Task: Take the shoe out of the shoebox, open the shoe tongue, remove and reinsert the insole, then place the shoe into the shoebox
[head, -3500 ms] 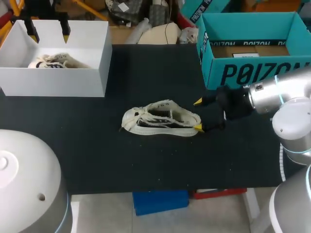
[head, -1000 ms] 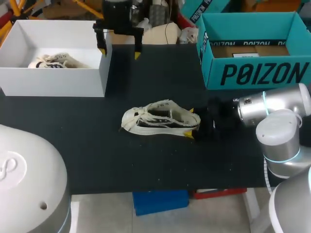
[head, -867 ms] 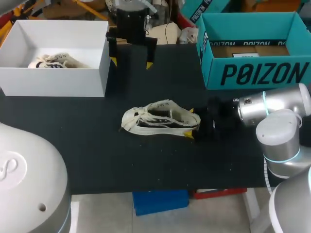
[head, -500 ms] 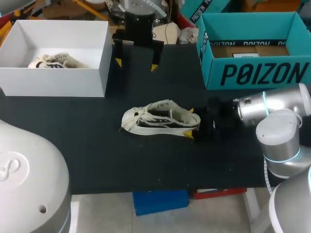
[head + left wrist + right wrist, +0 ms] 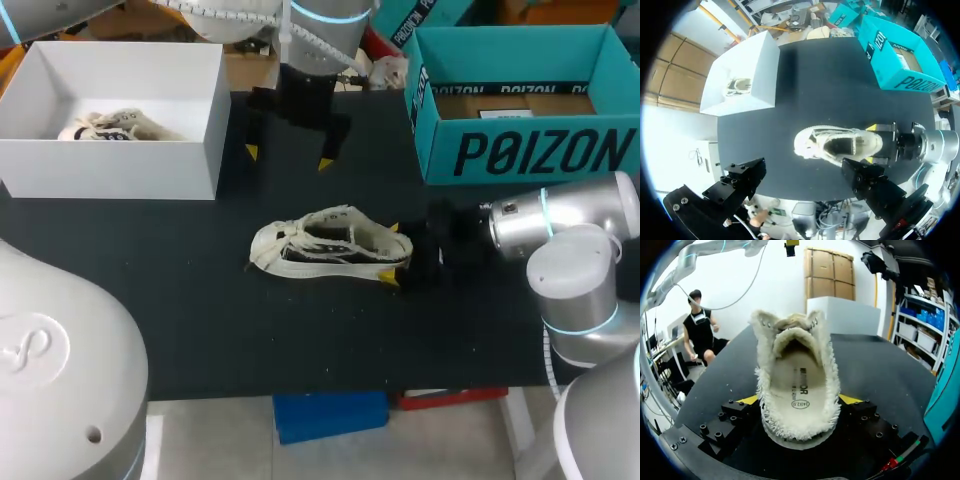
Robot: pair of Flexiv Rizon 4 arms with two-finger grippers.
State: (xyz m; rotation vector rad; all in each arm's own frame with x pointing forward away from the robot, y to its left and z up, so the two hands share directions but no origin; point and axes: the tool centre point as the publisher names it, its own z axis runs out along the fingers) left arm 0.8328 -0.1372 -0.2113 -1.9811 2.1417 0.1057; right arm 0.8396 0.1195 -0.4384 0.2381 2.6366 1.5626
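Observation:
A cream fuzzy-edged shoe (image 5: 330, 245) lies on the black table (image 5: 200, 300), toe to the left, its opening facing up. My right gripper (image 5: 389, 253) is shut on the heel, one yellow tip on each side; its wrist view shows the shoe (image 5: 795, 390) filling the gap between the fingers (image 5: 747, 400), with the insole visible inside. My left gripper (image 5: 287, 157) hangs open and empty above the table, beyond the shoe. Its wrist view looks straight down on the shoe (image 5: 840, 145) and the right gripper (image 5: 880, 145).
A white shoebox (image 5: 120, 165) at the back left holds a second cream shoe (image 5: 115, 127). An open teal box (image 5: 530, 150) stands at the back right. The white box (image 5: 747, 75) and teal box (image 5: 895, 60) also appear in the left wrist view.
My left arm has travelled from over the white box to the right and nearer, toward the shoe. The right gripper earlier closed in on the heel and has held still since.

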